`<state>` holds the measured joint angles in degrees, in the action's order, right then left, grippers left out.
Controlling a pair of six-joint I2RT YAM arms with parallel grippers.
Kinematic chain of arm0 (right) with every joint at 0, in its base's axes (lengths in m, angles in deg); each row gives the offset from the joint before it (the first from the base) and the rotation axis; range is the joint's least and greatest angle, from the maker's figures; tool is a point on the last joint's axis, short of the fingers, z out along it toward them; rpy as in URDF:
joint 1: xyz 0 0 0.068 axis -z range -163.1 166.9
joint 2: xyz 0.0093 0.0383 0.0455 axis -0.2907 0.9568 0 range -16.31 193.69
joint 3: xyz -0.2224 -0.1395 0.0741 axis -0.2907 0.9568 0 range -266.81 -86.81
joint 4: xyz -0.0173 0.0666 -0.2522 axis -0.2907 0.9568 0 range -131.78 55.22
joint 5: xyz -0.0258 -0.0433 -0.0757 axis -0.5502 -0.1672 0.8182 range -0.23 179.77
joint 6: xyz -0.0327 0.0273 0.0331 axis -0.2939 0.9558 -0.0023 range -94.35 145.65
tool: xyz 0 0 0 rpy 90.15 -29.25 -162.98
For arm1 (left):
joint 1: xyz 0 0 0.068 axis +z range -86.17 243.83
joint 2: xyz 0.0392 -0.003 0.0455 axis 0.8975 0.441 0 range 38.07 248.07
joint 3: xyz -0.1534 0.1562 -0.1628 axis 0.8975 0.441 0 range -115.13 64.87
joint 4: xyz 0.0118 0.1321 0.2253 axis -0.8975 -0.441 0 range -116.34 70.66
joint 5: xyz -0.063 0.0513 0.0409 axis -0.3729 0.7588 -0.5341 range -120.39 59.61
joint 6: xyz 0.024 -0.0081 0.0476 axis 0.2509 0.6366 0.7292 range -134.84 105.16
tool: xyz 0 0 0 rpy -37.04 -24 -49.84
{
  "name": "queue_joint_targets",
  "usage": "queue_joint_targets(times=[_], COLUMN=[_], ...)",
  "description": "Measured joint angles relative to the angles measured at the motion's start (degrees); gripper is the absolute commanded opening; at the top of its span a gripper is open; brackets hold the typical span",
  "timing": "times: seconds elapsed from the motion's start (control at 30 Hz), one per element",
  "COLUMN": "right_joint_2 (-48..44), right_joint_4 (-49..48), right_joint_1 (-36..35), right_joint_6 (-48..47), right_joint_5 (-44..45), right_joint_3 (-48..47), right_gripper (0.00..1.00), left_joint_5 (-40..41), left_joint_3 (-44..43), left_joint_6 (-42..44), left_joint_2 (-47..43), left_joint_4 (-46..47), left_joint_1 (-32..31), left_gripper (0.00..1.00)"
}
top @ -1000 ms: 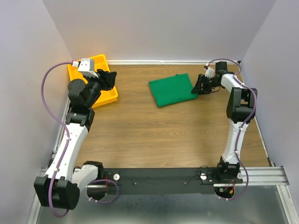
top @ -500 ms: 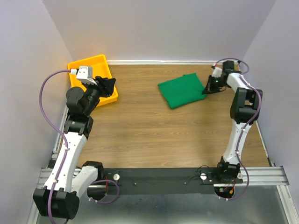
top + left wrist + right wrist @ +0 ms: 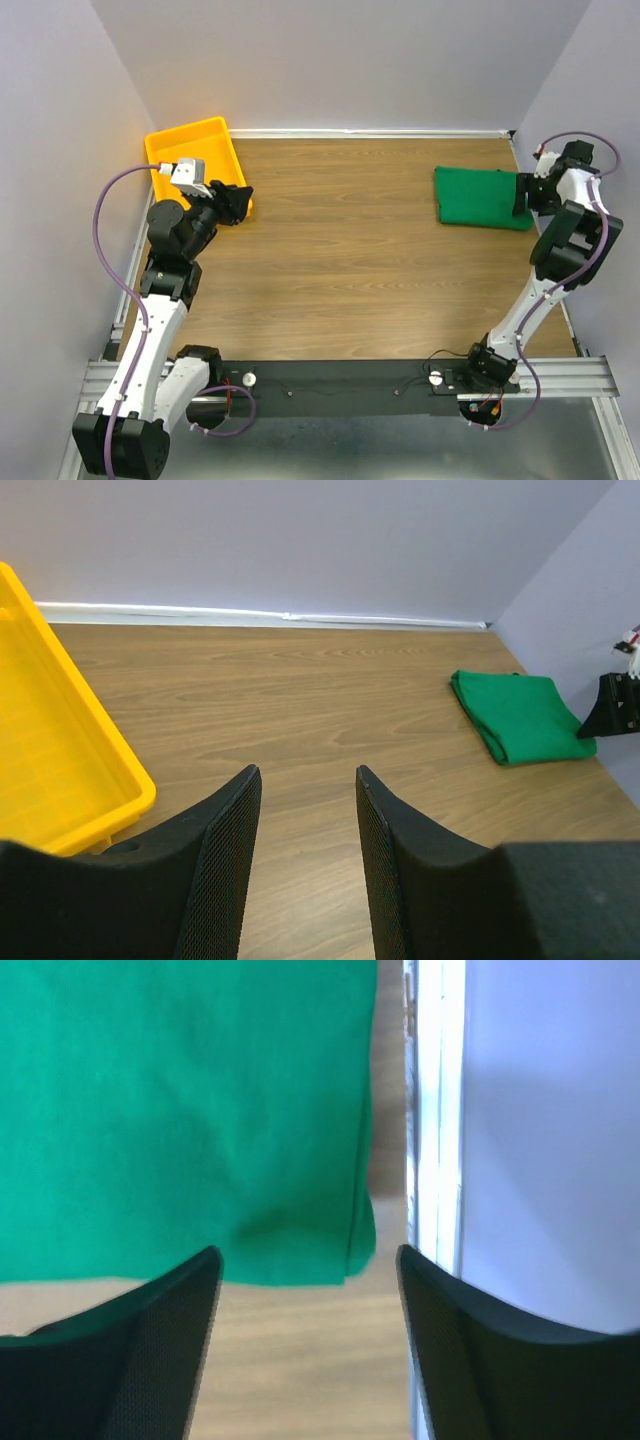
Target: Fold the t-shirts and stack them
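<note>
The folded dark green t-shirt [image 3: 483, 198] lies flat at the far right of the table, close to the right wall. It also shows in the left wrist view [image 3: 520, 715] and fills the top of the right wrist view [image 3: 180, 1110]. My right gripper [image 3: 522, 195] is at the shirt's right edge, open; in its wrist view the gripper [image 3: 308, 1260] holds nothing and the cloth edge lies just beyond the fingertips. My left gripper [image 3: 235, 200] is open and empty above the wood beside the yellow bin, and shows open in its wrist view [image 3: 308, 780].
A yellow bin [image 3: 196, 160] stands at the back left corner, also in the left wrist view [image 3: 60, 750]. The right wall and its white base strip [image 3: 435, 1110] are right next to my right gripper. Walls enclose the table on three sides.
The green shirt has slid from the back middle to the far right with my right gripper at its edge. My left gripper has drawn back a little from the bin.
</note>
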<state>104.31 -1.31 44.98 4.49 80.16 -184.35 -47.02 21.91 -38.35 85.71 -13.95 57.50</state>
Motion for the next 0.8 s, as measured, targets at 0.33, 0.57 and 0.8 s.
queue_joint_targets(times=[0.33, 0.57, 0.8], right_joint_2=[-15.85, -36.04, -45.11], right_joint_4=[1.66, -4.52, -14.49], right_joint_1=[-1.16, -2.51, -2.47], right_joint_6=[-12.33, -10.71, 11.52], right_joint_5=[-3.37, -9.92, -2.84], right_joint_3=[2.97, 19.12, 25.07], right_gripper=[1.00, 1.00, 1.00], left_joint_5=[3.82, 0.26, 10.47], left_joint_3=[-4.50, -4.02, -11.67], left_joint_6=[0.20, -8.41, 1.99], left_joint_2=[2.36, 4.09, 7.19], left_joint_4=[-4.90, -4.76, -16.50], left_joint_1=[2.99, 15.80, 15.56], left_gripper=[0.88, 0.96, 0.97])
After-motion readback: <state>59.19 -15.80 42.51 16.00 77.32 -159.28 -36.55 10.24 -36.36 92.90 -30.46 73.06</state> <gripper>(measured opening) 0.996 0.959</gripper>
